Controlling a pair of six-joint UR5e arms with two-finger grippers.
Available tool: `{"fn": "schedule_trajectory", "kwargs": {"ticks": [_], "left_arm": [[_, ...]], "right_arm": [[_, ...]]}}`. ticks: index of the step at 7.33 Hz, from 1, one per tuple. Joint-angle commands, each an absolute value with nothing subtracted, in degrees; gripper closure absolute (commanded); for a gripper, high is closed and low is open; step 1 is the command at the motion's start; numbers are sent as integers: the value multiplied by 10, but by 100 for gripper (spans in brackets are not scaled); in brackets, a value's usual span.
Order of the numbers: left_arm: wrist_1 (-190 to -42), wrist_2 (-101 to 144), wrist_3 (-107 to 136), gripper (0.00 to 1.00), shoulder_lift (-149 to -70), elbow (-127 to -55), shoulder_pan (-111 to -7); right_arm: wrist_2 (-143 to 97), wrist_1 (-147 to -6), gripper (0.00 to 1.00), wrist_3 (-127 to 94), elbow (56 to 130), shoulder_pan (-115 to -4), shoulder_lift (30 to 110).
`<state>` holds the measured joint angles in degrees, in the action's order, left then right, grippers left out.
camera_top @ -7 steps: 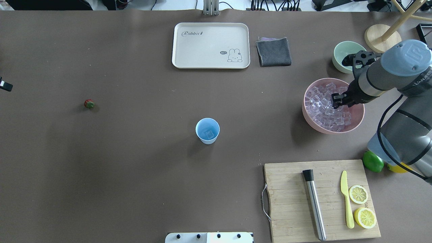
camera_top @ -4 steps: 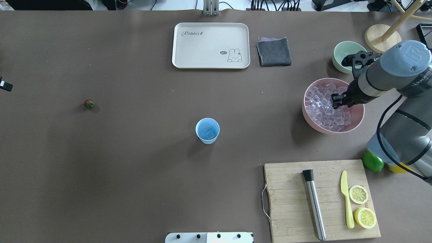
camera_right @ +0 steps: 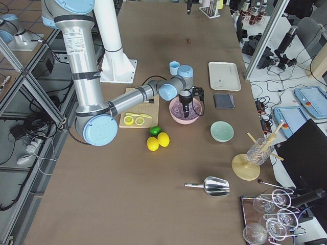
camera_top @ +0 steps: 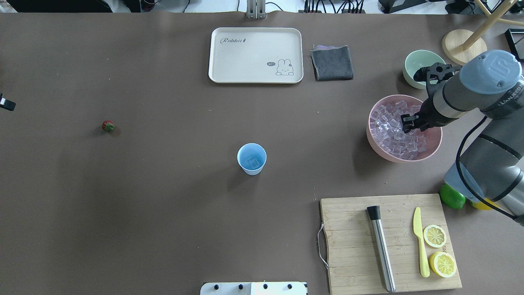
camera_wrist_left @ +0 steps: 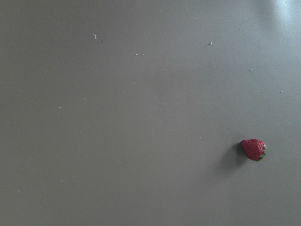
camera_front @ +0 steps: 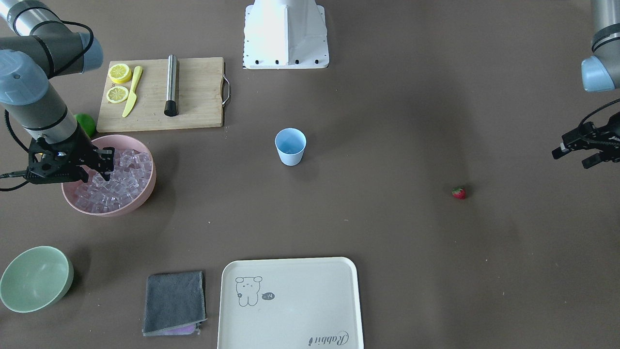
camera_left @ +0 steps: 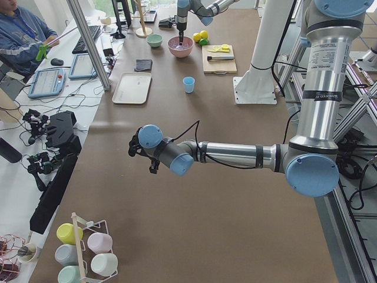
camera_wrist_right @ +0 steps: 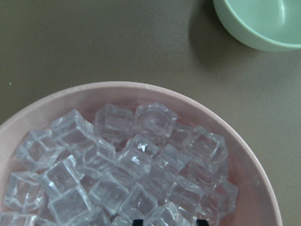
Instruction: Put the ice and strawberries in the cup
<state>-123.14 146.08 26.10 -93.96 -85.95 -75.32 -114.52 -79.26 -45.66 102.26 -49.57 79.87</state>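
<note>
Light blue cup upright, mid desk. Overhead view shows one clear cube in its bottom.

The strawberry lies on bare desk well to robot-left of cup and slightly farther from robot, not in cup.

The ice is piled in pink bowl, well to robot-right of cup.

R hand is down in pink bowl at about mid-bowl, tips at the top cubes. In R wrist cam only two dark fingertips poke in at bottom edge. They're clearly apart w/ cubes between, so hand is parted. Can't see any cube gripped.

L hand hangs above desk far robot-left of cup, out past strawberry. Fingers spread, nothing btwn them. L wrist cam shows desk w/ strawberry at lower right.

Rest, all relative to cup:
- Pale green bowl: beyond pink bowl, farther to robot-right and farther from robot. R arm's wrist partly covers it in overhead view.
- Rabbit tray: straight past cup on the far side.
- Folded grey cloth: also far side, a bit robot-right.
- Wooden cutting board: nearer robot than cup, to robot-right. It carries steel muddler w/ black tip, yellow knife and 2 lemon halves.
- Lime: farther robot-right of cup than the board, partly under R arm.
</note>
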Motion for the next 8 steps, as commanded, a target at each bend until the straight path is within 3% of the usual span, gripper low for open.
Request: {"fn": "schedule_trajectory", "kwargs": {"ticks": [1, 6, 7, 8], "left_arm": [[-1231, 1461, 261, 2, -940, -860, -753], [-1235, 1461, 261, 2, -940, -859, -753], [-1235, 1461, 261, 2, -939, -859, -753], [-1235, 1461, 261, 2, -940, -860, -753]], "right_arm": [[-1147, -792, 100, -468, 1025, -492, 795], [-1162, -797, 100, -458, 1049, -503, 798], [-1158, -794, 58, -458, 1041, -501, 797], [-1153, -794, 29, -460, 1038, -498, 791]]}}
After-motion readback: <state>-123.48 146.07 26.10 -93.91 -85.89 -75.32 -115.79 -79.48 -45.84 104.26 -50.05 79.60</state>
